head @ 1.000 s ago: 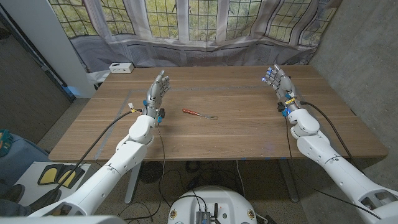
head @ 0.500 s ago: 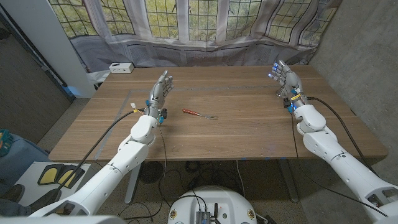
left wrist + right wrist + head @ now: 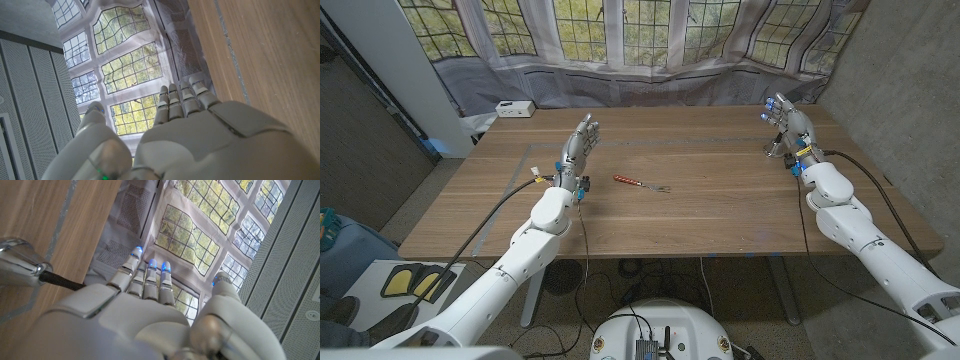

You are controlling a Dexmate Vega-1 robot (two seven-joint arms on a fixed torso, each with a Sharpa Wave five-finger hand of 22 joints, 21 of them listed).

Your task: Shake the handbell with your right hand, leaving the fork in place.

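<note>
No text, label or number is legible anywhere (all surfaces look unmarked).

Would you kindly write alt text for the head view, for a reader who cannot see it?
Two white robot arms reach over a wooden table: the right hand is raised, fingers apart, beside a small silver handbell near the far right corner. The left hand stands open on the left, and a red-handled metal fork lies between them, nearer the left hand.

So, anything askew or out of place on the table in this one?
Nothing stands out. The fork lies flat mid-table, undisturbed. The handbell sits beside the open right hand, near the table's far right corner. The left hand holds nothing.
</note>
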